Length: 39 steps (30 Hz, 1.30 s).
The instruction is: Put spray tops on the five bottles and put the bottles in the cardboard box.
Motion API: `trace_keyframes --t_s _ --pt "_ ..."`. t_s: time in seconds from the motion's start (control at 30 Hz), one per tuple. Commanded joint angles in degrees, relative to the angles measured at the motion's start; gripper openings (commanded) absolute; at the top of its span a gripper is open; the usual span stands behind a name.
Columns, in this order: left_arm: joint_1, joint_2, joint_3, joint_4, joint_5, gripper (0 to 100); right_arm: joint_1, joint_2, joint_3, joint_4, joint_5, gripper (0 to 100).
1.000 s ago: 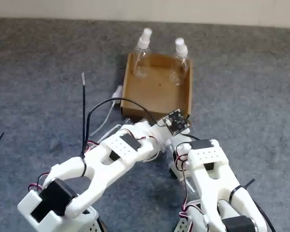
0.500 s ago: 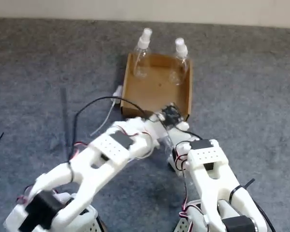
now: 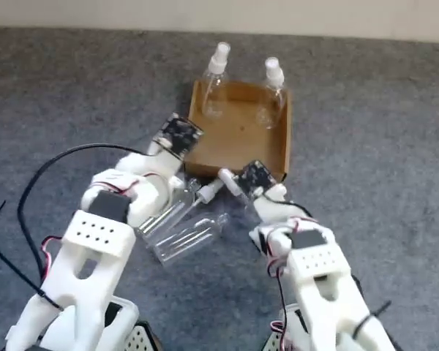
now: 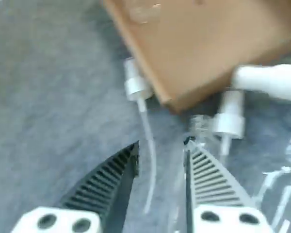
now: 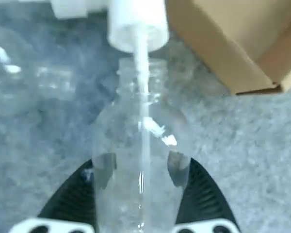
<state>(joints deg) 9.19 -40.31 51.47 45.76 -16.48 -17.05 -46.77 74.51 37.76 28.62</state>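
Observation:
My right gripper is shut on a clear bottle that points at the near corner of the cardboard box. A white spray top hangs above the bottle's neck, its tube down inside and the cap not seated. In the high view this spray top lies just in front of the box. My left gripper is open over the carpet by the box's left front corner. A loose spray top with its thin tube lies just ahead of it. Two capped bottles stand in the box.
Two more clear bottles lie side by side on the grey carpet between the arms. The left arm stretches along the left of them, with a black cable looping off to the left. Open carpet lies to the right of the box.
The left arm has pulled away from above the right gripper and swung left to the box's left front corner, uncovering the lying bottles. The right arm has edged forward with its bottle.

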Motion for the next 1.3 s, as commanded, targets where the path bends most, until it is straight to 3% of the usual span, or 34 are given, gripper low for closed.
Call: trace_keyframes --t_s 0.0,0.3,0.43,0.63,1.0,1.17,1.27 --pt "-4.7 -2.0 0.4 0.4 -0.5 15 -1.9 -11.2 2.9 3.8 -0.4 0.3" --pt "-6.5 -2.3 3.1 0.4 -0.1 15 -2.3 -33.7 -0.1 8.0 -13.1 0.3" --pt "-6.0 -2.3 2.9 0.2 4.0 15 -3.6 -35.4 -2.8 0.4 -21.2 0.3" --pt "-6.3 -2.3 -0.7 0.3 4.2 15 -6.1 -35.7 -5.2 -16.1 -31.3 0.3" --pt "-6.2 -1.9 -4.7 0.0 4.0 15 -2.6 -35.7 3.0 -46.1 -32.3 0.4" --pt "-6.2 -1.9 -5.0 0.1 4.0 15 -2.4 -35.5 4.1 -46.1 -32.3 0.4" --pt "-5.9 -2.0 -4.9 0.3 4.1 15 -2.6 -35.6 4.0 -37.7 -32.3 0.7"
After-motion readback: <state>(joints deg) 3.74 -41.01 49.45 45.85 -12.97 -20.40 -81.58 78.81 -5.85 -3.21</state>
